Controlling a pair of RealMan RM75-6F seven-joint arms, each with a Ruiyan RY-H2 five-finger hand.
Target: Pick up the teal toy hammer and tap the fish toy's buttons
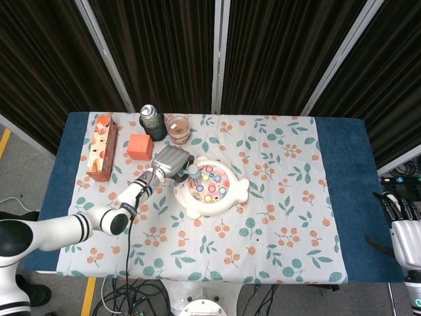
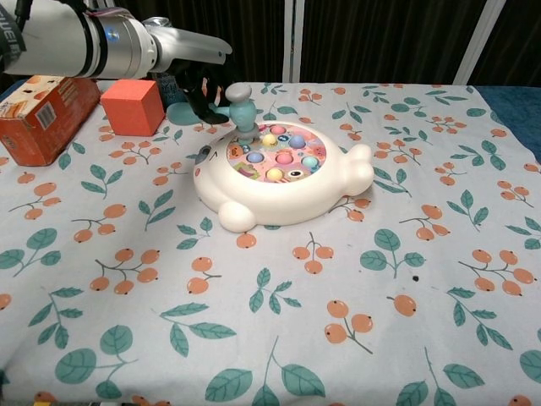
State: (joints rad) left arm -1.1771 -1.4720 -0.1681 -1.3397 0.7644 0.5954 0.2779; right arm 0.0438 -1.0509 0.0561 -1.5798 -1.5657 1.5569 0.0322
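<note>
My left hand (image 1: 170, 160) (image 2: 188, 52) grips the handle of the teal toy hammer (image 2: 237, 108) (image 1: 193, 172). The hammer's head points down at the far left part of the button field on the white fish toy (image 1: 212, 187) (image 2: 283, 173). Whether the head touches a button I cannot tell. The fish toy lies flat in the middle of the table, with several pastel buttons on its pink top. My right hand (image 1: 402, 228) hangs off the table's right edge at the frame border, with dark fingers pointing up and nothing in them.
Behind the left hand stand an orange cube (image 1: 138, 146) (image 2: 132, 106), a dark can (image 1: 152, 121) and a small cup (image 1: 178, 128). An orange carton (image 1: 102, 147) (image 2: 42, 117) lies at the far left. A floral cloth (image 1: 276, 217) covers the table.
</note>
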